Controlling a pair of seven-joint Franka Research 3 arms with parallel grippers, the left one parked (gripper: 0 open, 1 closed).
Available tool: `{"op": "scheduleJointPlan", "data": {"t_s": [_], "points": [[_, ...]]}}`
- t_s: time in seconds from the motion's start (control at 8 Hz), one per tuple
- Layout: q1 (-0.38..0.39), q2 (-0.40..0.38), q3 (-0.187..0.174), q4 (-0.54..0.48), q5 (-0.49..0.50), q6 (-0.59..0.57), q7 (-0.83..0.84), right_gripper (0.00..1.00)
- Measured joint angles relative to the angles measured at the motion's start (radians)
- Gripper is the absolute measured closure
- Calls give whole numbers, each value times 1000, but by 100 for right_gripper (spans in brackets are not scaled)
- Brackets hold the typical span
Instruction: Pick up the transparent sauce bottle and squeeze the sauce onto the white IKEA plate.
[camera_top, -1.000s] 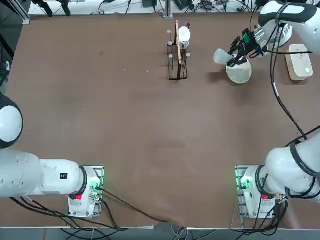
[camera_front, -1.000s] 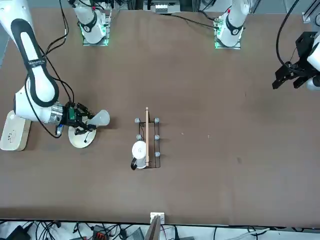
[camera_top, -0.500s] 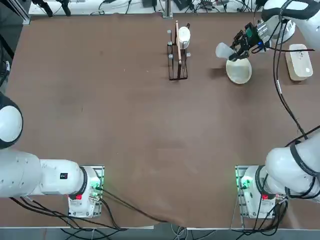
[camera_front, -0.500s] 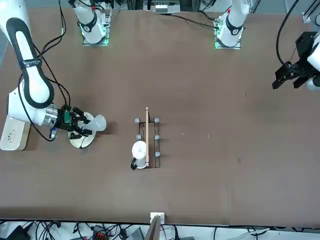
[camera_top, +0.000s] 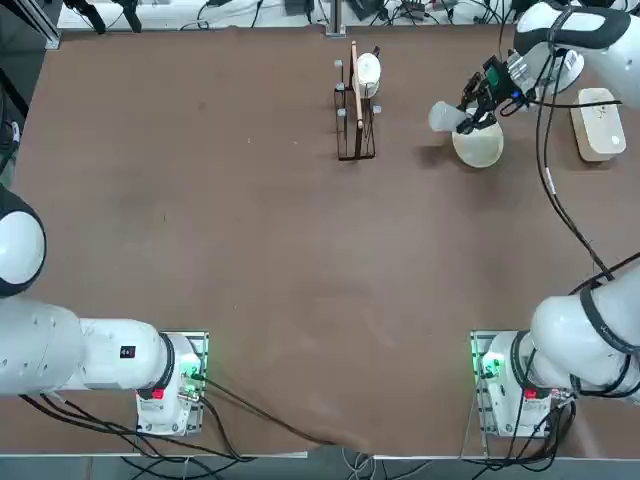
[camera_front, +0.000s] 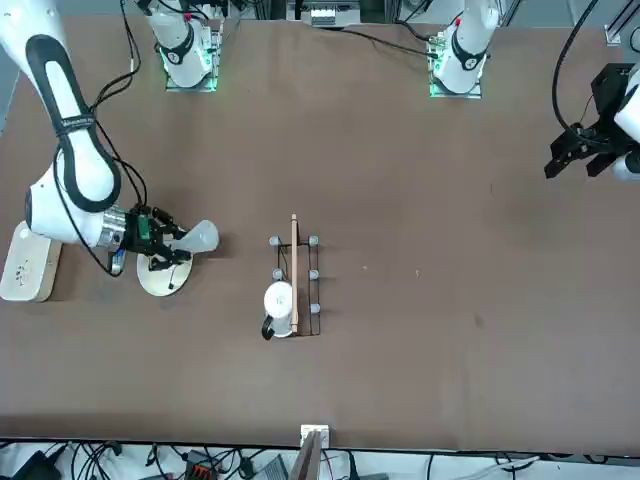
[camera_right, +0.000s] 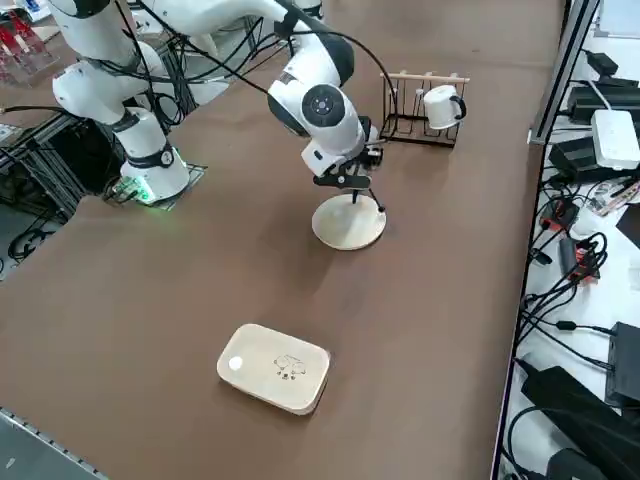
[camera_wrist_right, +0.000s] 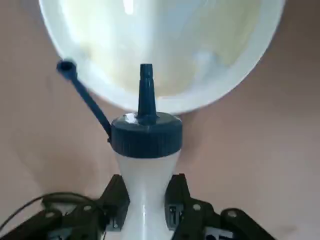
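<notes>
Right hand (camera_wrist_right: 145, 200) grips transparent sauce bottle (camera_wrist_right: 145, 155), nozzle over white IKEA plate (camera_wrist_right: 160, 45).

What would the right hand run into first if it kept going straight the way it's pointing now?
Probably the white plate. The right hand, shut on the sauce bottle, aims the blue nozzle at the plate's near rim, so the nozzle tip would likely arrive first. The gap between them is hard to judge.
</notes>
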Motion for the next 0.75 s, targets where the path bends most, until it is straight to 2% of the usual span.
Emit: {"op": "scheduleJointPlan", "data": {"t_s": [0.25,0.75], "points": [[14,-8,1,-1,-118,0,80,59],[129,-34,5,19,-361,3,297,60]]}}
